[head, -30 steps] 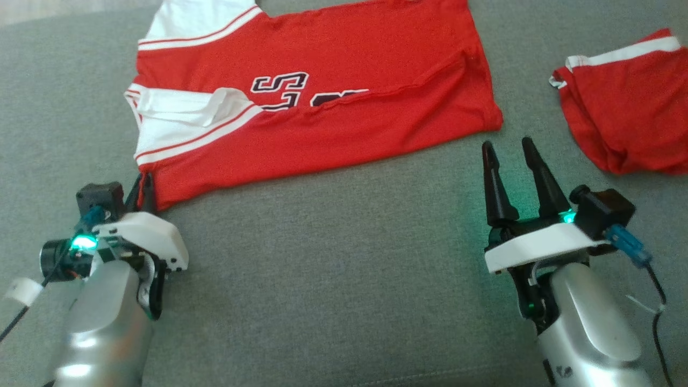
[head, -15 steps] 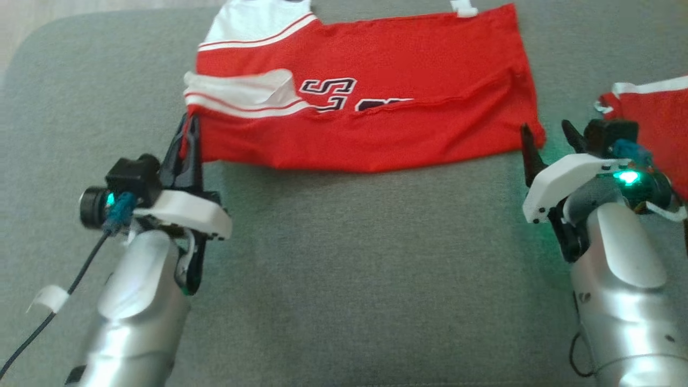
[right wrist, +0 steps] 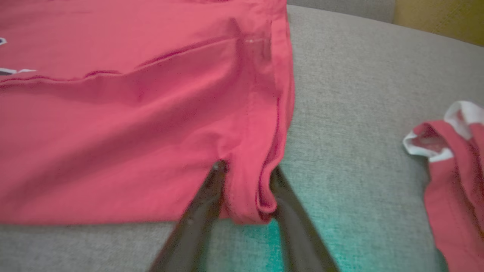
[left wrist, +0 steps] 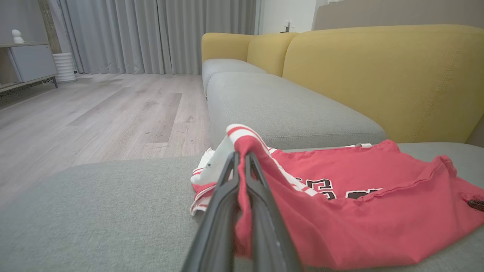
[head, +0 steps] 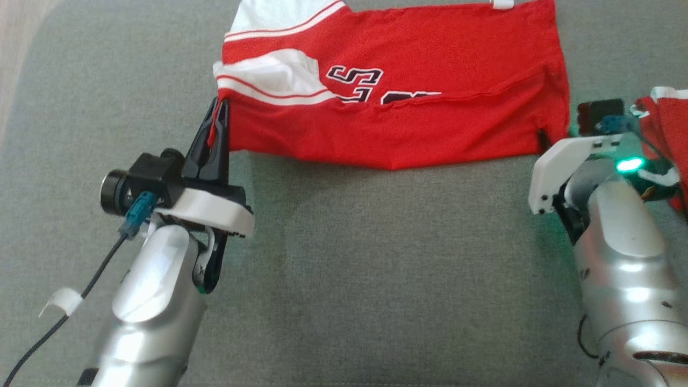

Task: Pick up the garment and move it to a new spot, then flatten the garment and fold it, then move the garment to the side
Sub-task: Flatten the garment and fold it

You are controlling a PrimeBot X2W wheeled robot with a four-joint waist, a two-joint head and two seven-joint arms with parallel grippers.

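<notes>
Head view. A red jersey (head: 430,70) with white striped trim and dark lettering lies across the far part of a grey cushion (head: 344,269), its length running left to right. The near long edge is doubled over the body, so the fold line cuts through the lettering.

Left gripper (head: 219,107): jaws closed on the jersey's near left corner, beside the white trim. In the left wrist view the two fingers (left wrist: 264,211) meet with a strip of red cloth pinched between them, and the striped hem rises just above the tips. The corner is lifted off the cushion, while the rest of the jersey rests on it.

Right gripper (right wrist: 247,170): at the jersey's near right corner. In the right wrist view the jaws stand partway apart, one finger on each side of a bunched fold of the hem, with the cloth filling the gap between them. Whether they clamp the fold cannot be told.

A second red garment (head: 664,129) with a white band lies crumpled on the cushion to the right, apart from the jersey and just beside the right wrist.

Background of the left wrist view: a yellow backrest (left wrist: 378,75), a wooden floor (left wrist: 94,113) and grey curtains (left wrist: 151,34).
</notes>
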